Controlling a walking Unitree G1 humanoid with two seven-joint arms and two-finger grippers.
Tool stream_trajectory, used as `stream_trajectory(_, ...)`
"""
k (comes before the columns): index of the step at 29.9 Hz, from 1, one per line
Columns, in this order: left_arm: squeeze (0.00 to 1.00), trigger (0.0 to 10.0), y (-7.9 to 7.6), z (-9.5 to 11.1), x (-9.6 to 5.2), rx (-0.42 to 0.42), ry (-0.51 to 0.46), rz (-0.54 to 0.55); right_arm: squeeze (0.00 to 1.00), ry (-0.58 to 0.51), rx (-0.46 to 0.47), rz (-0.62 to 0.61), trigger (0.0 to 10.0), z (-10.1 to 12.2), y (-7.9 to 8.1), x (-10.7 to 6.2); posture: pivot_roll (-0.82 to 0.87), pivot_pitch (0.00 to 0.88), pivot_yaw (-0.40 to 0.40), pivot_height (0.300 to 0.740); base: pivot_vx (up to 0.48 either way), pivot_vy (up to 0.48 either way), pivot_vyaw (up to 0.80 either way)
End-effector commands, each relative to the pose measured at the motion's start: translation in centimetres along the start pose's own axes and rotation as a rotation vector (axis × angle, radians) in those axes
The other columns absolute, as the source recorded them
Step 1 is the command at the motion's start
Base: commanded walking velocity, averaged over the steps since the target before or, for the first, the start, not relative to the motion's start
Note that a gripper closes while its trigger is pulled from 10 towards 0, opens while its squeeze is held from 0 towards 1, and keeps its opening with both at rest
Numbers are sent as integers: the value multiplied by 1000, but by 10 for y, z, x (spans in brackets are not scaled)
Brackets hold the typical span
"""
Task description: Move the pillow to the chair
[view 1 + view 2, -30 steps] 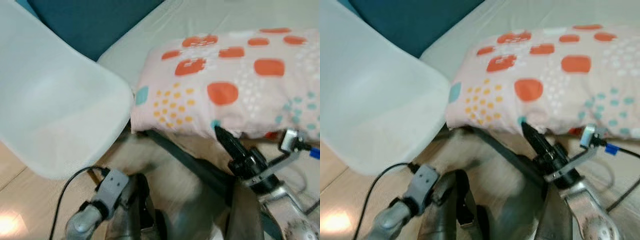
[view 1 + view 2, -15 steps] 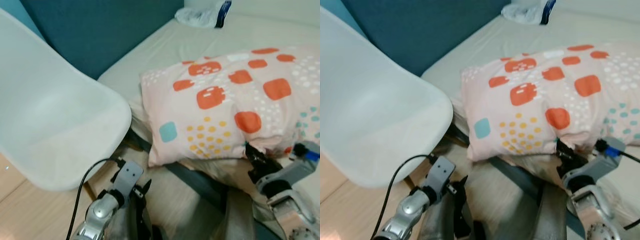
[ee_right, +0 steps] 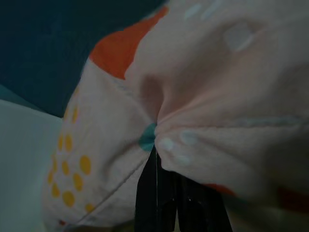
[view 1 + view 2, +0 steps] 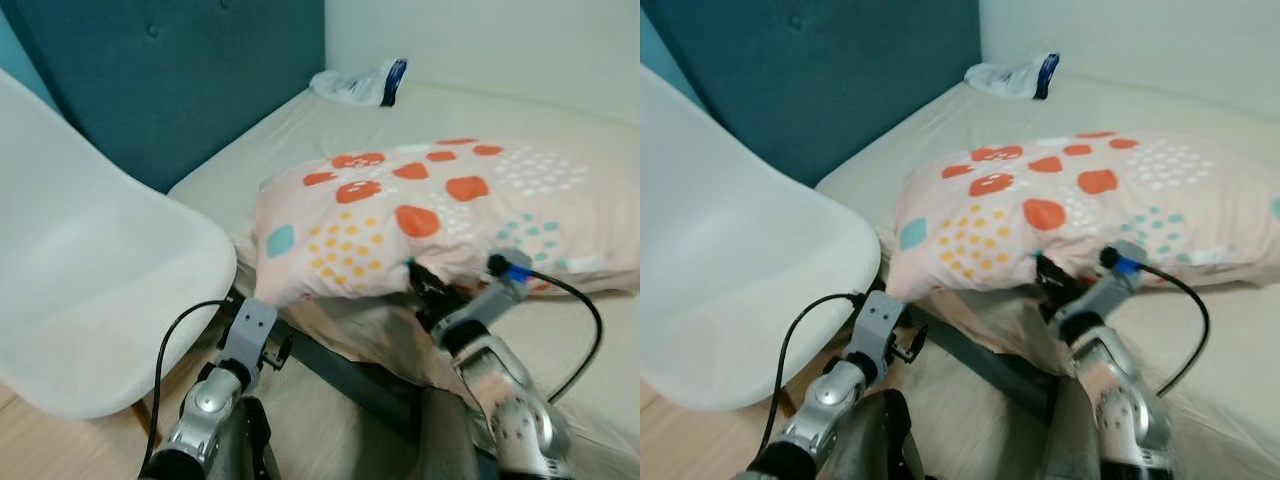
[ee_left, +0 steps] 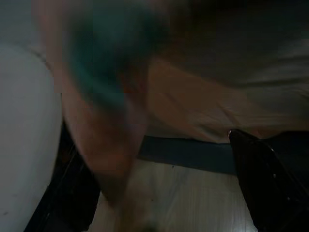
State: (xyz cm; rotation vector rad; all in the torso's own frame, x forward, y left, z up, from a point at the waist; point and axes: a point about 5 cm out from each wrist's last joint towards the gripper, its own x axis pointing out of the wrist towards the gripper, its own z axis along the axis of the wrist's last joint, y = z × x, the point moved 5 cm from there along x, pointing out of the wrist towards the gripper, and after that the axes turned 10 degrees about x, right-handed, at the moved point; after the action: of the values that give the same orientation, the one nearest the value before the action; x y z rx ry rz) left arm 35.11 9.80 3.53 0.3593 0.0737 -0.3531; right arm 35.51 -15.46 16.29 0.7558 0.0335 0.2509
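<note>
Nearest the camera, the left arm is bent low beside the chair [image 4: 90, 300], its left gripper [image 4: 902, 345] pointing toward the bed frame, and whether its fingers are parted or closed cannot be told. Just beyond, the right arm reaches up and forward, the right gripper [image 4: 418, 283] pinched tight on a fold at the near edge of the pillow [image 4: 430, 215], which lies on the bed [image 4: 300, 130] to the right of the chair. Farther back, a plastic bag [image 4: 360, 85] sits by the blue headboard [image 4: 200, 70].

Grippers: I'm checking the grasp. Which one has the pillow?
The right gripper: its fingers are pinched shut on the pillow edge. The left gripper hangs low beside the chair, holding nothing.
</note>
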Motion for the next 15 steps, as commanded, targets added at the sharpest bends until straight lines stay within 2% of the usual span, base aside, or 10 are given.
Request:
stream_trajectory(1,0,10000,5,-5,-1,-20,11,32,0,-17,-17,33,0,3,5,5,-75,0,59,555,0,0,0)
stream_trajectory(8,0,10000,16,-6,1,-27,16,80,0,-61,-54,60,0,18,8,19,-63,0,50,583,0,0,0)
stream_trajectory(15,0,10000,23,-6,4,-28,23,106,0,-61,-68,100,0,18,15,24,-69,0,54,606,0,0,0)
